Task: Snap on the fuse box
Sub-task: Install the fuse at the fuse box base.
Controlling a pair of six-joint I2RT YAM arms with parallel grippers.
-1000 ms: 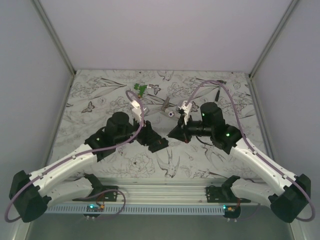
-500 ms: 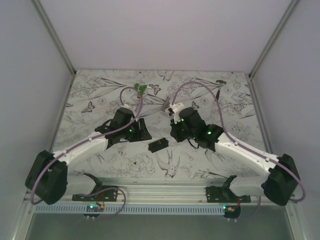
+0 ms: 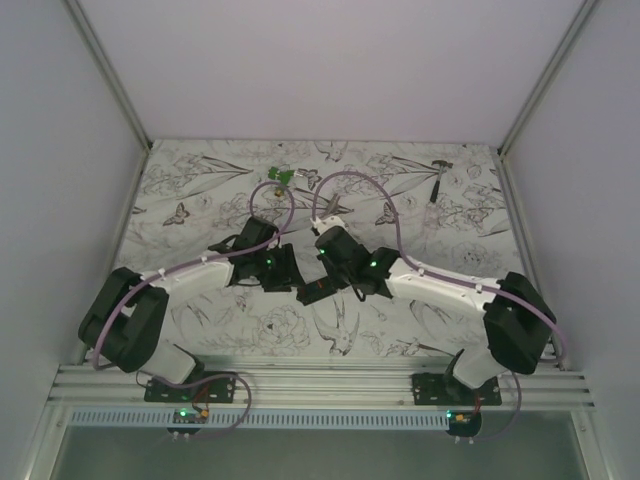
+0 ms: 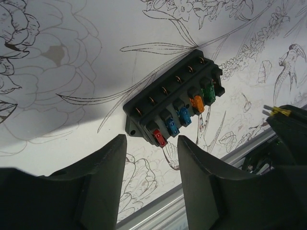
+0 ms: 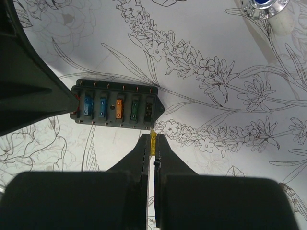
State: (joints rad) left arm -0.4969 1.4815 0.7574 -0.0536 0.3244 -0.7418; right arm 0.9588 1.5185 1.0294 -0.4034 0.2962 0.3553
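The fuse box [image 4: 175, 103] is a small black box lying flat on the patterned table, also in the top view [image 3: 313, 293]. It holds a row of red, blue, orange and green fuses, and the slot at its right end [image 5: 150, 108] is empty. My left gripper [image 4: 151, 146] hovers open just beside its red-fuse end, with nothing between the fingers. My right gripper [image 5: 153, 143] is shut on a thin yellow fuse [image 5: 153, 140], whose tip is close to the box's edge below the empty slot.
A green clip-like piece [image 3: 281, 177] and a grey metal tool [image 3: 328, 209] lie behind the arms. A small hammer-like tool [image 3: 437, 172] lies at the back right. A shiny round part [image 5: 263, 8] sits beyond the box. The aluminium rail [image 3: 320, 380] runs along the near edge.
Both arms have swung inward. The left gripper has opened and come down beside the fuse box. The right gripper has moved left and down to the box with the yellow fuse.
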